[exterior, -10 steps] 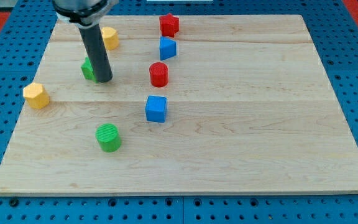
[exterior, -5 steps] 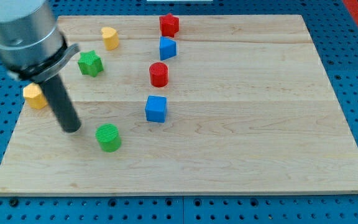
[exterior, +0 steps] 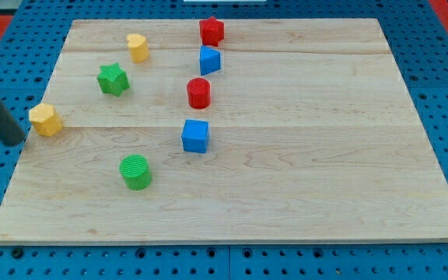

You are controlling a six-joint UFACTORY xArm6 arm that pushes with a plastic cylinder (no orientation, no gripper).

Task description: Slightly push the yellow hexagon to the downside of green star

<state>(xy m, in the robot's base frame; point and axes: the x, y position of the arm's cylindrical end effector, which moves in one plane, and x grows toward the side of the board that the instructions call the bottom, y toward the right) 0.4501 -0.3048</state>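
The yellow hexagon sits near the board's left edge. The green star lies up and to the right of it. My tip is at the view's far left, just off the board's left edge, a little left of and below the yellow hexagon. I cannot tell if it touches the hexagon; a narrow gap seems to show.
A yellow heart-like block is above the green star. A green cylinder lies at lower left. A red star, blue block, red cylinder and blue cube run down the middle. The wooden board rests on a blue pegboard.
My tip has swept from beside the green star down and left, past the board's lower left area, to just off the left edge next to the yellow hexagon. The blocks have not moved.
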